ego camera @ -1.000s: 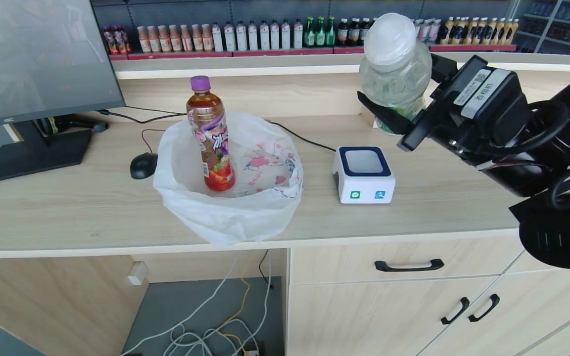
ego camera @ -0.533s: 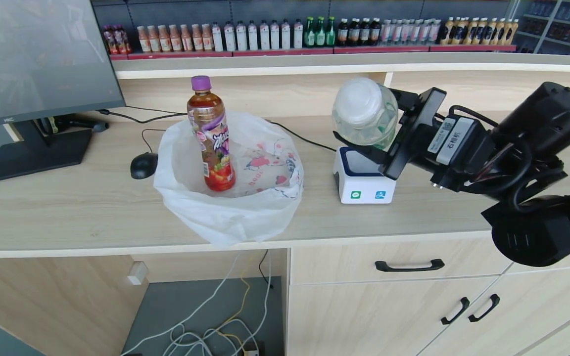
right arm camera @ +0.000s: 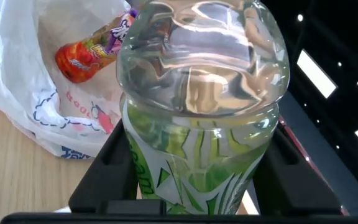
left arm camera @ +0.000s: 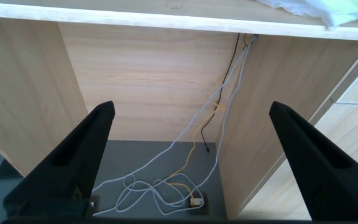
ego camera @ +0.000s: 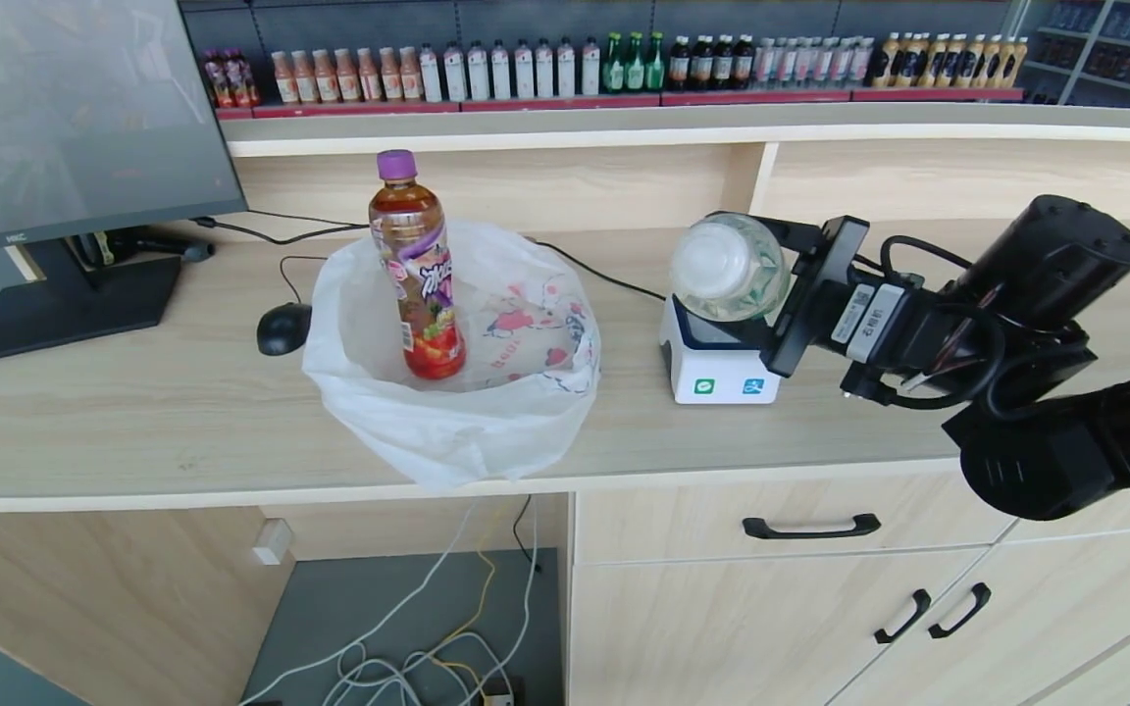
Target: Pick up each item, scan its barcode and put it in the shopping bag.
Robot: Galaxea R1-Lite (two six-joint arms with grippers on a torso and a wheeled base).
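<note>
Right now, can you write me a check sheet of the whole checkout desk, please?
Surface: pale wooden counter, no spills seen.
Job's things: tea bottle stands in the open shopping bag; clear bottle held over the scanner.
Clutter: mouse and monitor at the counter's left.
Hands: right hand shut on the clear bottle; left hand open, empty, low by the counter front.
Cables: black cable behind the bag; loose cables on the floor.
Surroundings: drinks shelf behind; drawers below.

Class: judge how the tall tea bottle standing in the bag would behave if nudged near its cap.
The tea bottle is tall on a narrow base, so it would probably tip. It looks nearly full, so likely heavy. The limp bag would hardly steady it.
</note>
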